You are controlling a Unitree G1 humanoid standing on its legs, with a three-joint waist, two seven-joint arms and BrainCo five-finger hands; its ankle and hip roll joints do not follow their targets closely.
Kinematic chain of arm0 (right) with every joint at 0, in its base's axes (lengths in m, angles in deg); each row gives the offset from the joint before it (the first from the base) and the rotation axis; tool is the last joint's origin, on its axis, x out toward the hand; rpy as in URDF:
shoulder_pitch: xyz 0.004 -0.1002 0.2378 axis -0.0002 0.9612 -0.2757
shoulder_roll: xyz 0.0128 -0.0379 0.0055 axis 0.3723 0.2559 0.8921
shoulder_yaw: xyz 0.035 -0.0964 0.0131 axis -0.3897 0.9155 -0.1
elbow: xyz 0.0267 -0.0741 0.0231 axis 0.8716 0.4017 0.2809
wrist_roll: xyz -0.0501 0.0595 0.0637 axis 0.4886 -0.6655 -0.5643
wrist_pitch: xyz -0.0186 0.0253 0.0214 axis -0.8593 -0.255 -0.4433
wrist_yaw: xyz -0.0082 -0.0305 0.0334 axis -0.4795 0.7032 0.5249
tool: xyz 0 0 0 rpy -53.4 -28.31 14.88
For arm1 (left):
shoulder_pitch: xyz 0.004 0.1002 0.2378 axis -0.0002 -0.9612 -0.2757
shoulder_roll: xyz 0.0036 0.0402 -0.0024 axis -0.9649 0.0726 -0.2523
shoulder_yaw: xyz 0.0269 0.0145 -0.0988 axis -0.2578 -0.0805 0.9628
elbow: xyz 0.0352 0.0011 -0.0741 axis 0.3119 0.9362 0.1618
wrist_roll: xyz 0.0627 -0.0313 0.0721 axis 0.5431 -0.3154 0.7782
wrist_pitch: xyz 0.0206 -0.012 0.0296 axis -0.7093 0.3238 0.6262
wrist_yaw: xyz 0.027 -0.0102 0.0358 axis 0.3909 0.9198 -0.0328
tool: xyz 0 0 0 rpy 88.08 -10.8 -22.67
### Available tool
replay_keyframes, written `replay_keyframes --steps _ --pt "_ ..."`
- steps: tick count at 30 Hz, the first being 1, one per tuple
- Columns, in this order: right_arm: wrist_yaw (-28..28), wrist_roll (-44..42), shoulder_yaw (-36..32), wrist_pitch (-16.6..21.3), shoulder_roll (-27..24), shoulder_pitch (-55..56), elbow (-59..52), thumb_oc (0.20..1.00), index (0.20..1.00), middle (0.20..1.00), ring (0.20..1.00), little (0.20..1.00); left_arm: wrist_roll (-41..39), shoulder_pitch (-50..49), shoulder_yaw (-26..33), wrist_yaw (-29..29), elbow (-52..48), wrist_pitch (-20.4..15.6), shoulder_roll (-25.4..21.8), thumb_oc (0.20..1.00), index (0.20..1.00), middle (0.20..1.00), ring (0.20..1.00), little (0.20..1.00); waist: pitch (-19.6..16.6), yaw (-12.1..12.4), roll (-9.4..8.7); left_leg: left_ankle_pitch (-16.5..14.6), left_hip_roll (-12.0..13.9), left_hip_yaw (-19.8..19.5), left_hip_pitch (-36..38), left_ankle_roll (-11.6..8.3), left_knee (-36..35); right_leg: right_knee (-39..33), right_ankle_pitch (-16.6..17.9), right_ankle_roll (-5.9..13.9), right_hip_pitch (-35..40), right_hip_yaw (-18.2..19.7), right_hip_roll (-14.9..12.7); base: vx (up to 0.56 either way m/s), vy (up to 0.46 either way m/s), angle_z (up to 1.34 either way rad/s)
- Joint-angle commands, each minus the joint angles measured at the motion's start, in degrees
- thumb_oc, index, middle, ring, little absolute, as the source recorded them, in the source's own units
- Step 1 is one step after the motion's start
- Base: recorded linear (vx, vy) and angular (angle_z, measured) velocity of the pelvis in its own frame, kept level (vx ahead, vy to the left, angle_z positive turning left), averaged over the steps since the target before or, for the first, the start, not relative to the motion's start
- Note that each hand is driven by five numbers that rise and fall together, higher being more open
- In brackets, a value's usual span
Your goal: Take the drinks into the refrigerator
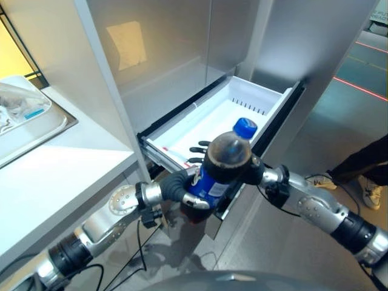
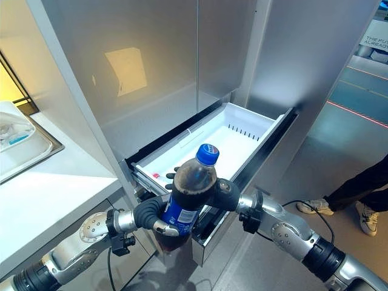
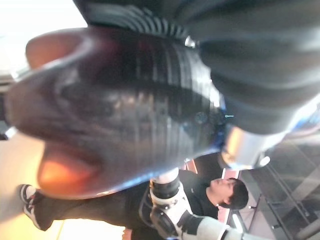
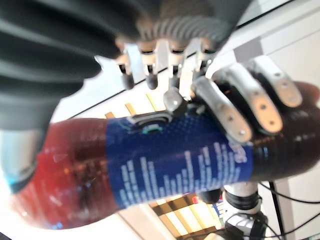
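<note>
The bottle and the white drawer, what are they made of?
The cola bottle looks like clear, glossy plastic: dark drink shows through, with a blue cap and printed label. The drawer looks like smooth white moulded plastic, with slots in its back wall. Its front looks like brushed metal.

We see a white counter (image 1: 73, 163) running along the left, with a steel sink (image 1: 45, 130) set into it at the far end and clear plastic packaging (image 1: 18, 106) lying in the basin. Beside the counter, the refrigerator's white drawer (image 2: 230, 136) stands pulled out with a bare white bottom, and grey floor (image 2: 291, 182) spreads below it to our right.
</note>
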Motion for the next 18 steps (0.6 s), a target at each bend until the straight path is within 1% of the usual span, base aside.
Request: replay_keyframes --steps 1,5,7,9,10,11,12,13,15,16,18 --pt "1.5 0.2 -4.1 5.1 1.0 -3.0 -9.6 1.000 1.000 1.000 1.000 1.000 -2.7 2.9 4.9 -1.2 0.4 -3.1 2.8 0.200 0.200 0.200 0.200 0.200 -0.9 0.3 -1.14 -1.6 -2.9 -5.1 -2.4 3.61 0.5 3.5 -4.6 0.73 2.0 -4.8 0.3 0.00 0.000 0.00" --pt "1.0 1.3 -5.6 5.7 2.8 -2.7 -10.1 1.000 1.000 1.000 1.000 1.000 -3.1 1.8 6.0 -1.2 0.8 -2.6 4.0 0.200 0.200 0.200 0.200 0.200 -1.0 0.2 -1.00 -1.7 -2.8 -5.0 -2.4 3.59 0.4 3.5 -4.6 0.68 2.0 -4.7 0.4 0.00 0.000 0.00" --pt "0.0 2.5 -6.9 7.1 3.2 -2.4 -10.4 1.000 1.000 1.000 1.000 1.000 -3.2 1.3 6.4 -1.5 1.0 -2.5 4.5 0.200 0.200 0.200 0.200 0.200 -1.0 0.1 -0.92 -1.7 -2.8 -5.0 -2.4 3.53 0.5 3.5 -4.7 0.58 2.0 -4.7 0.4 0.00 0.000 0.00" --pt "-0.5 3.0 -7.8 7.6 4.8 -2.7 -10.6 1.000 1.000 1.000 1.000 1.000 -3.2 1.0 6.9 -1.7 1.2 -2.3 5.3 0.200 0.200 0.200 0.200 0.200 -1.0 0.1 -0.86 -1.7 -2.7 -4.9 -2.5 3.52 0.4 3.5 -4.7 0.55 1.9 -4.7 0.5 0.00 0.000 0.00" --pt "-2.2 7.2 -8.6 10.6 4.3 -3.9 -11.3 1.000 1.000 1.000 1.000 1.000 -3.0 0.6 7.3 -1.9 1.3 -2.3 5.7 0.200 0.200 0.200 0.200 0.200 -1.0 0.1 -0.88 -1.8 -2.6 -4.8 -2.5 3.53 0.5 3.5 -4.7 0.55 1.8 -4.4 0.5 0.00 0.000 0.00" --pt "-2.2 7.2 -8.6 10.6 4.3 -3.8 -11.3 1.000 1.000 1.000 1.000 1.000 -3.0 0.6 7.3 -1.9 1.3 -2.3 5.7 0.200 0.200 0.200 0.200 0.200 -1.0 0.1 -0.86 -1.8 -2.6 -4.7 -2.5 3.53 0.5 3.6 -4.7 0.55 1.8 -4.4 0.5 0.00 0.000 0.00" --pt "-3.0 8.2 -10.5 11.3 5.0 -3.8 -12.2 1.000 1.000 1.000 1.000 1.000 -3.1 0.3 7.9 -2.1 1.5 -2.1 6.2 0.200 0.200 0.200 0.200 0.200 -1.1 0.0 -0.82 -1.8 -2.6 -4.7 -2.5 3.54 0.5 3.6 -4.7 0.55 1.8 -4.3 0.6 0.00 0.000 0.00" --pt "-3.0 7.7 -11.3 10.8 6.6 -3.0 -11.9 1.000 1.000 1.000 1.000 1.000 -3.0 -0.2 8.3 -2.2 1.2 -1.9 6.5 0.200 0.200 0.200 0.200 0.200 -1.0 0.0 -0.76 -1.8 -2.6 -4.6 -2.5 3.58 0.5 3.6 -4.7 0.53 1.7 -4.2 0.7 0.00 0.000 0.00" --pt "-4.7 12.0 -11.9 12.8 6.3 -3.7 -12.3 1.000 1.000 1.000 1.000 1.000 -3.2 -0.7 8.6 -2.3 1.1 -1.8 6.5 0.200 0.200 0.200 0.200 0.200 -1.1 -0.1 -0.79 -1.9 -2.5 -4.4 -2.4 3.58 0.5 3.7 -4.8 0.52 1.6 -4.0 0.7 0.00 0.000 0.00" --pt "-4.6 14.3 -11.8 13.6 5.3 -5.6 -14.2 1.000 1.000 1.000 1.000 1.000 -3.3 -0.8 8.8 -2.3 0.9 -1.8 6.6 0.200 0.200 0.200 0.200 0.200 -1.2 -0.1 -0.82 -1.9 -2.4 -4.3 -2.4 3.60 0.5 3.7 -4.8 0.53 1.5 -3.9 0.8 0.00 0.000 0.00" --pt "-6.2 15.7 -13.4 14.6 5.7 -5.8 -14.4 1.000 1.000 1.000 1.000 1.000 -3.1 -0.6 8.9 -2.9 0.6 -1.7 7.2 0.200 0.200 0.200 0.200 0.200 -1.2 -0.2 -0.81 -1.9 -2.4 -4.3 -2.4 3.69 0.5 3.8 -4.8 0.54 1.5 -3.7 0.9 0.00 0.000 0.00"
